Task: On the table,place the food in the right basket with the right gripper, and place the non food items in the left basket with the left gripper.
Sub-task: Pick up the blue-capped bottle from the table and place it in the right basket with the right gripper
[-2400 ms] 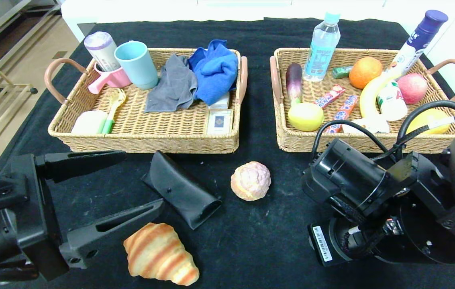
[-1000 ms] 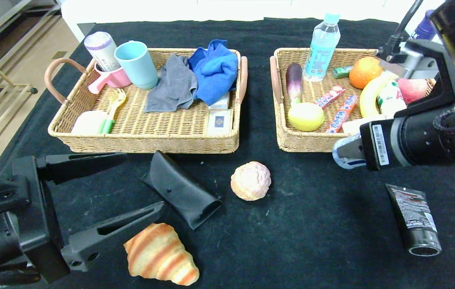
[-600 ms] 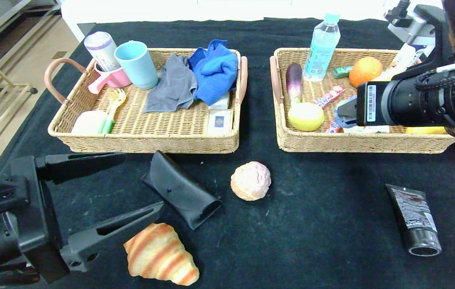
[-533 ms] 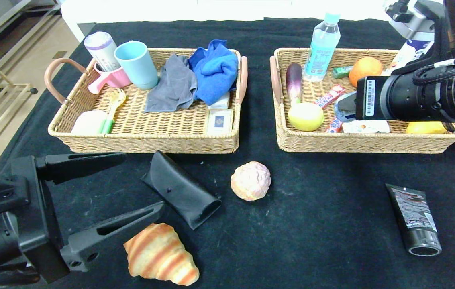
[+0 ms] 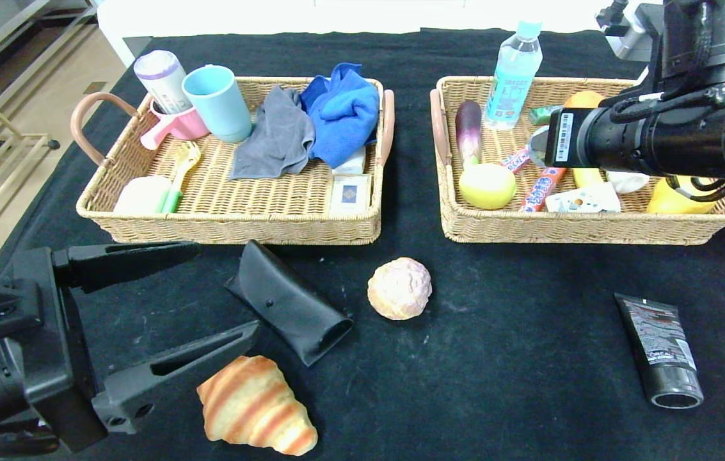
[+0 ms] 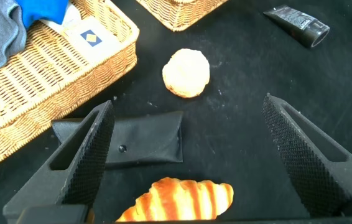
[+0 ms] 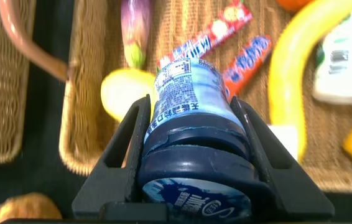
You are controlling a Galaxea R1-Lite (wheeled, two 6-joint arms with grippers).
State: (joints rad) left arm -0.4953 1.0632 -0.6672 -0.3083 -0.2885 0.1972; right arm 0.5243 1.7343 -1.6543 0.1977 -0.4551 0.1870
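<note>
My right gripper [image 7: 191,102] is shut on the small white bottle [image 7: 188,81] with the blue lid and hovers over the right basket [image 5: 592,232], above the candy sticks beside the lemon [image 5: 487,186]. In the head view the arm hides most of the bottle. My left gripper [image 5: 228,289] hangs open well above the table at the near left. Between its fingers on the table [image 5: 496,358] lie the black glasses case [image 6: 138,144] and the striped croissant [image 6: 182,200]. The cream puff [image 5: 399,288] rests mid-table. The black tube [image 5: 660,349] lies near right. The left basket [image 5: 228,229] stands behind the case.
The right basket holds an eggplant [image 5: 468,128], candy sticks [image 5: 542,186], a banana and a water bottle [image 5: 514,67]. Cups [image 5: 218,102], a grey cloth and a blue cloth [image 5: 342,109] fill the left basket. Brown handles stick out at the baskets' ends.
My right arm has carried the bottle up from the basket's front rim and farther back over its inside. The left arm and the table items have not moved.
</note>
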